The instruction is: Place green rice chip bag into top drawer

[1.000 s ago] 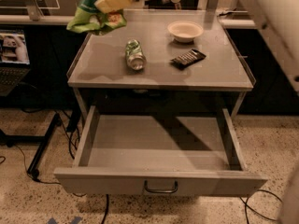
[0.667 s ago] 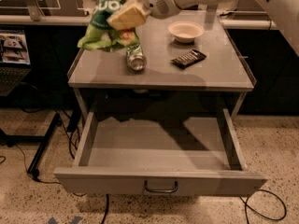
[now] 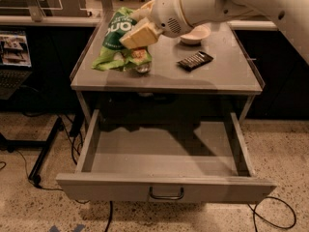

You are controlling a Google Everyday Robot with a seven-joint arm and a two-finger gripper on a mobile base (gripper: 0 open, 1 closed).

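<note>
Holding the green rice chip bag [image 3: 117, 46] by its upper part, our gripper [image 3: 134, 36] hangs over the back left area of the grey cabinet top [image 3: 217, 79]. Its pale fingers [image 3: 143, 32] are pinched on the crinkled foil, one of them lying across the bag's front. The bag droops below and to the left of the gripper, its white letters facing us; we cannot tell whether its lower edge touches the surface. Just under the gripper, the silvery end of a metal can [image 3: 143, 69] peeks out from beneath the bag. To the gripper's right a small black snack packet [image 3: 194, 60] lies flat on the top, and behind that packet sits a white bowl [image 3: 197, 36], partly covered by our white arm [image 3: 203, 6], which reaches in from the upper right. Well below the gripper and nearer to us, the top drawer [image 3: 164, 187] stands pulled out wide, its curved metal handle [image 3: 166, 195] at the centre of the front panel.
</note>
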